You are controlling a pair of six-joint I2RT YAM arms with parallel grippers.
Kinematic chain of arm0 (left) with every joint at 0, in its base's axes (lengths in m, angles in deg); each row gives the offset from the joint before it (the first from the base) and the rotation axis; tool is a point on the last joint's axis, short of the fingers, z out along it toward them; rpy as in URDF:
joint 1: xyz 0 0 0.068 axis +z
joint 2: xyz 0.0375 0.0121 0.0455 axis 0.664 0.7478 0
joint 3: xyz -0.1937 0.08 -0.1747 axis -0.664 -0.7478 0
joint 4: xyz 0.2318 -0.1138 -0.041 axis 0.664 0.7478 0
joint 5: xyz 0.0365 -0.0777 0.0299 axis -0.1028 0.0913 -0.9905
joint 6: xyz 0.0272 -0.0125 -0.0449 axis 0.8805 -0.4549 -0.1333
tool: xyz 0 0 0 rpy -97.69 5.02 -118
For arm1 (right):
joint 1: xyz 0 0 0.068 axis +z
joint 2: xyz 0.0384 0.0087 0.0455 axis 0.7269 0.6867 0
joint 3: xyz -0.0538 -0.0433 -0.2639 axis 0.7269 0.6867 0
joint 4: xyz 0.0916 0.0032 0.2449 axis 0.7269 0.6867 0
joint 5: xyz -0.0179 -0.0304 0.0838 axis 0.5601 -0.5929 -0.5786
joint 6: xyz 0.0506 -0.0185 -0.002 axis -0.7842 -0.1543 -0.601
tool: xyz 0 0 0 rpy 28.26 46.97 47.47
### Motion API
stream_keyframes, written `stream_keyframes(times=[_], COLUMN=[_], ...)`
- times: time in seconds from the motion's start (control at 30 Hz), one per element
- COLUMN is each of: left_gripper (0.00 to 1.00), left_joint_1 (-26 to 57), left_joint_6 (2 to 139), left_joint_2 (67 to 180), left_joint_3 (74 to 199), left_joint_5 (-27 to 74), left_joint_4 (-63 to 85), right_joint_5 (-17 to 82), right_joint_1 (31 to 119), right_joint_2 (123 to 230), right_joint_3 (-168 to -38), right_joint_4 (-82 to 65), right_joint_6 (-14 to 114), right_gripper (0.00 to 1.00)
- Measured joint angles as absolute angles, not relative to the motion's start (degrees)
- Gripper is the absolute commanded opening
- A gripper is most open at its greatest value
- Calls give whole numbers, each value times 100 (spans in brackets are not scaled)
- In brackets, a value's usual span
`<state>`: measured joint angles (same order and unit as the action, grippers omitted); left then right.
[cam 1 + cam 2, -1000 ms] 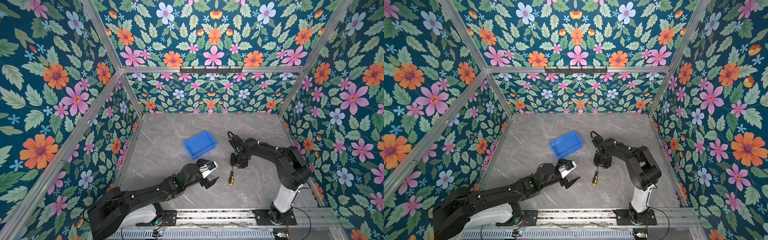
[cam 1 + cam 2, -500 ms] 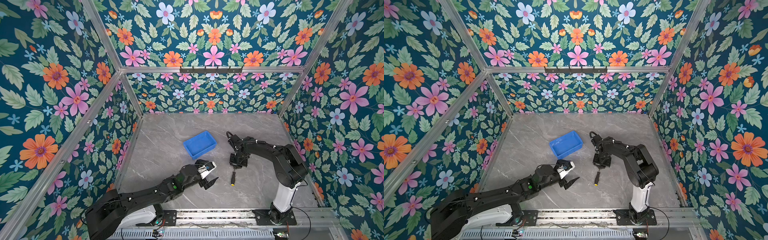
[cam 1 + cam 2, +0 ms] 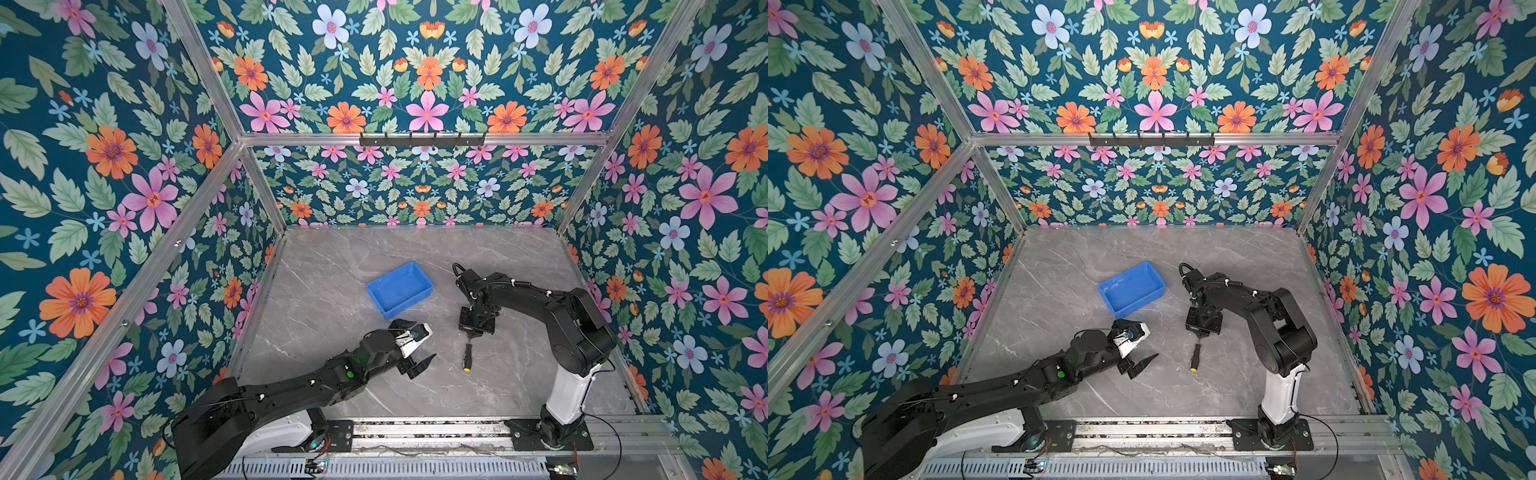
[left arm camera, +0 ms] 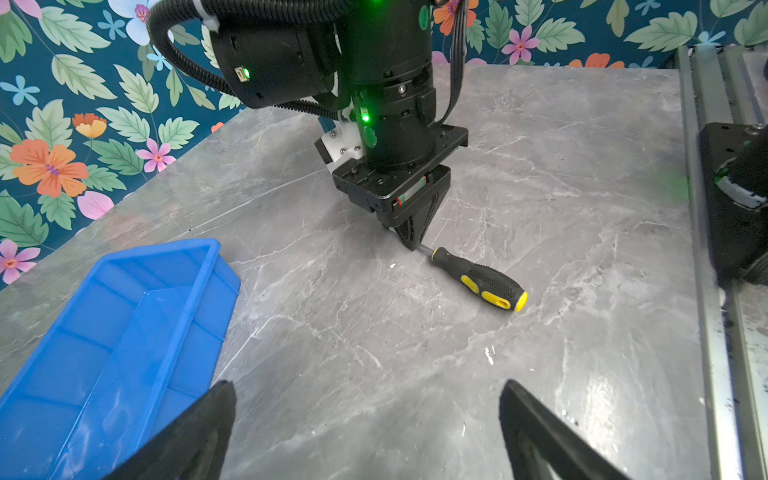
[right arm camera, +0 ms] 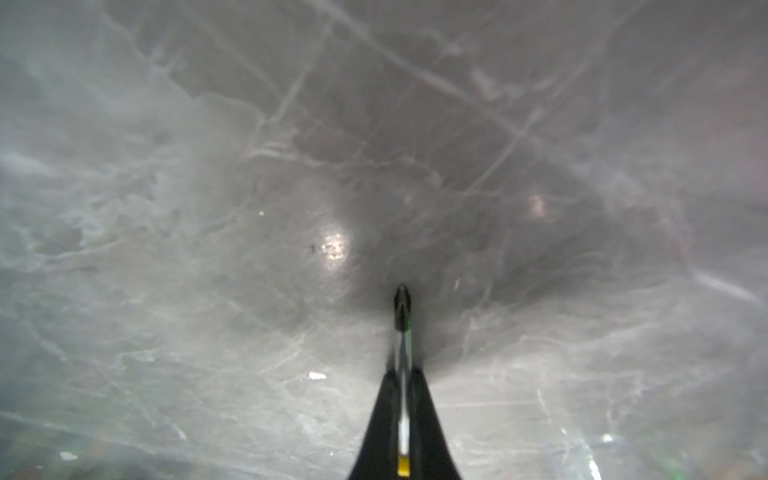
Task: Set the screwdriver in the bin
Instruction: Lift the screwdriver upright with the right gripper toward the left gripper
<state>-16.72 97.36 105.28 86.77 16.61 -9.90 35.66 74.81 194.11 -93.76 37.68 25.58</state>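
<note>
Left wrist view: my right hand (image 4: 411, 243) is clamped on the screwdriver (image 4: 478, 280) by its thin shaft, handle resting on the surface (image 4: 582, 166), near and right of the bin (image 4: 124, 332). Right wrist view: the shaft sits centred, so I should lift slowly. Both top views: my left hand (image 3: 422, 343) stands open.

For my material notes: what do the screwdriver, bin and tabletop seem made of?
Screwdriver: handle looks like matte black plastic or rubber, ribbed, with yellow inserts; shaft bare metal, glinting. Bin: smooth moulded blue plastic, glossy. Tabletop: veined grey, reflective; stone or laminate, unclear.
</note>
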Motion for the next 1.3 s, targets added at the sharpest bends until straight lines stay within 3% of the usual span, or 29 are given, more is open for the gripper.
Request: stream_keyframes(times=[0.53,0.83,1.13,1.3], left_gripper=[100,100,97,85], left_joint_1=[-1664,-1559,-1191,-789], left_joint_6=[8556,7629,6954,6409], left_joint_2=[10759,11013,11555,12016], left_joint_3=[8825,9673,9842,9923], left_joint_5=[1442,999,1884,2704], left_joint_4=[-1606,-1270,-1694,-2299], right_joint_5=[3675,3557,3234,2998], right_joint_1=[7481,7481,7486,7486], right_joint_2=[17551,16490,15699,15524], right_joint_3=[-8519,-7933,-7310,-7240], right_joint_4=[2594,1370,-147,-674], right_joint_6=[2611,2910,3323,3358], right_gripper=[0,0,0,0])
